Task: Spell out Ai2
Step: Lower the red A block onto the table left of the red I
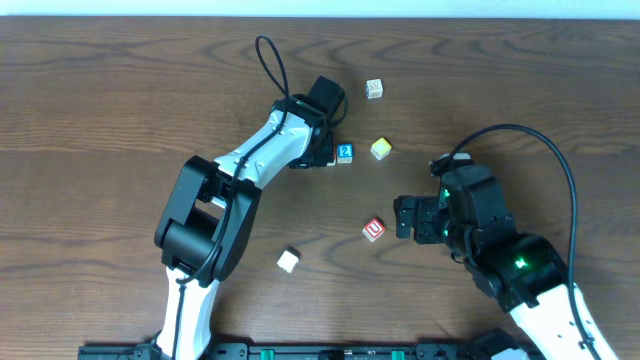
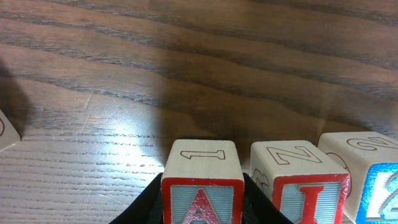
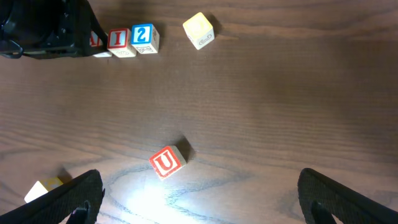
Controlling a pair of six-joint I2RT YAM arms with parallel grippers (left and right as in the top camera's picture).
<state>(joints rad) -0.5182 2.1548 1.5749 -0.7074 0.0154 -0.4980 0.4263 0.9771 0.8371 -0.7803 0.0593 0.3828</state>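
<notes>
Closest, the A block (image 2: pixel 202 198) sits between my left fingers (image 2: pixel 151 205), which are mostly cut off; whether they pinch it I cannot tell. Just right: I block (image 2: pixel 308 199), then 2 block (image 2: pixel 382 196), cropped. My right gripper (image 3: pixel 199 196) gapes wide, empty.

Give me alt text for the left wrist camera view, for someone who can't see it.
Close-up of three wooden blocks in a row on a dark wood table: a red A block gripped by the left gripper, then a red I block and a blue 2 block to its right.
</notes>
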